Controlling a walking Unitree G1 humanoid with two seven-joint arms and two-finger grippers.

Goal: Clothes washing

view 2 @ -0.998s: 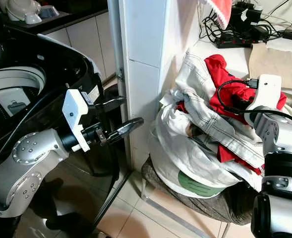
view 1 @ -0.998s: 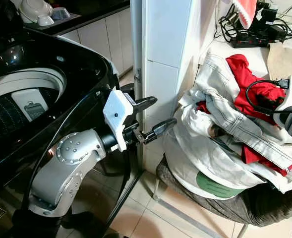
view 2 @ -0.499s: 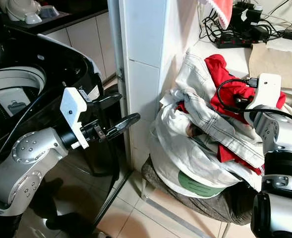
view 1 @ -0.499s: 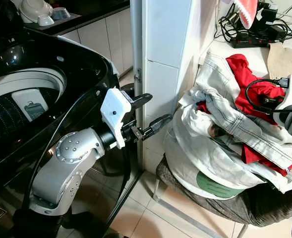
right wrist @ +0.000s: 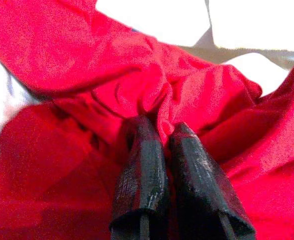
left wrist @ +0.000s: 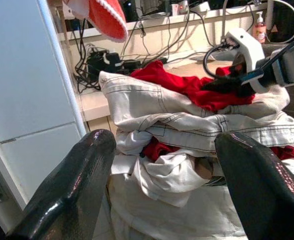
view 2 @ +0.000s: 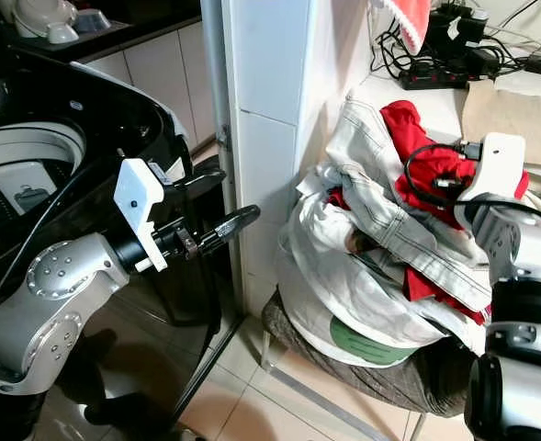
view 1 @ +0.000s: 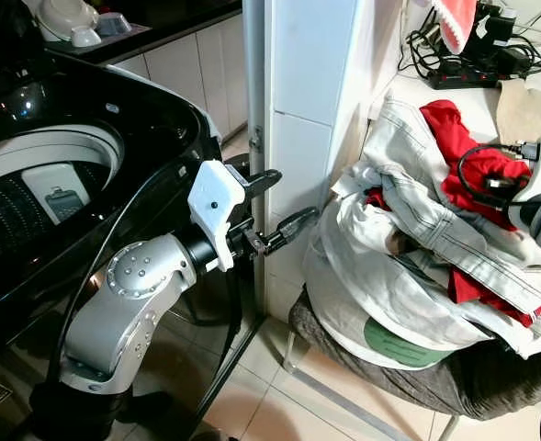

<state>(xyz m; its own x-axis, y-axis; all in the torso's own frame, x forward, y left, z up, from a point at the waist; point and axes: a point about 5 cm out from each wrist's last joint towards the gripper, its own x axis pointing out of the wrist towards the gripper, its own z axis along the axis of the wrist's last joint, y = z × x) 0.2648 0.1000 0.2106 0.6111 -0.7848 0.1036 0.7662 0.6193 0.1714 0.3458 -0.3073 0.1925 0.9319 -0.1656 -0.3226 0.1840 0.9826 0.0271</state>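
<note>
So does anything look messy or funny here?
Yes: the clothes are heaped in a lopsided pile on a chair, with the white jeans drooping over its edge. The right gripper is pinched on the red cloth on top. The left gripper is open, holding nothing.

white tiled pillar (view 1: 311, 119) between washer opening (view 1: 40, 188) and clothes pile (view 1: 417, 266)

1. Both head views look forward and down, sharing the washing machine (view 1: 40, 175) on the left and the clothes pile (view 1: 426, 257) on the right.
2. The left wrist view faces that pile from nearby.
3. The right wrist view presses close against the red garment (right wrist: 87, 90).
</note>
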